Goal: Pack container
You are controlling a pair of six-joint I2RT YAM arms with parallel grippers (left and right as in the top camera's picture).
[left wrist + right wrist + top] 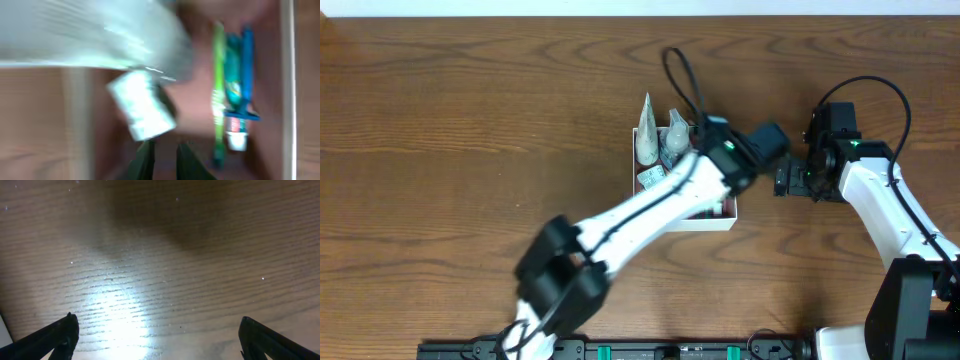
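Note:
The container point(705, 223), a shallow white-walled box with a reddish-brown inside, sits at mid table. My left arm point(650, 205) reaches over it from the lower left and hides much of the inside. In the blurred left wrist view my left gripper point(164, 146) hangs above the container floor point(195, 125), fingers a narrow gap apart with nothing between them. A small white packet point(142, 110) lies just ahead of the tips. A green toothbrush point(218, 90) and a blue tube point(235, 85) lie by the right wall. My right gripper point(785, 180) stands wide open and empty over bare wood point(157, 319), right of the container.
Pale pointed pouches point(648, 140) stick up from the container's far left corner, and one shows as a large white blur point(90, 35) in the left wrist view. A black cable point(682, 75) loops above the container. Brown wooden table all around.

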